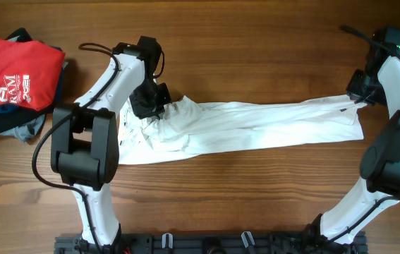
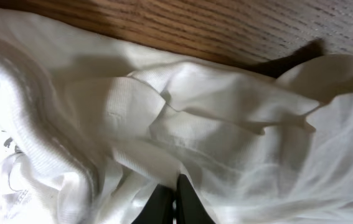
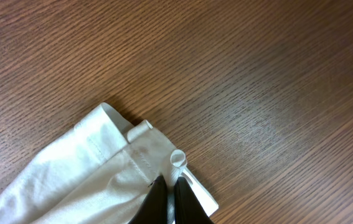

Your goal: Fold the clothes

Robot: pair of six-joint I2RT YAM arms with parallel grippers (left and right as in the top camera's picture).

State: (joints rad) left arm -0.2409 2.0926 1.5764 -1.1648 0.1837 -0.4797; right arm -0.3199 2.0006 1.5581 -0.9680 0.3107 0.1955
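Overhead, a white T-shirt lies pulled into a long, rumpled band on the wooden surface. It is well apart from the red shirt, which sits on a pile of dark clothes.

My left pincer is pinched tight on the bunched end nearer the red shirt. My right pincer is pinched tight on a hem corner at the end farthest from the red shirt.

The left wrist view shows my fingertips pressed together among deep white folds, and I cannot tell how many layers they have caught. In the right wrist view my tips close on the very edge of the stitched hem, with bare wood all round that corner.

I judge the step to be spreading the T-shirt flat before any fold, so the task is at an early stage.

To do this well, I should:
- lift both ends together and only a little;
- draw them apart evenly along the band, away from the red shirt's pile and not toward it;
- lay the cloth down smooth.

The corner far from the red shirt gives me only a thin hold, so a hard tug could slip it free. The bunched end near the red shirt may hold several layers. If it comes up as a lump, I should set it down and pinch again at a single edge.
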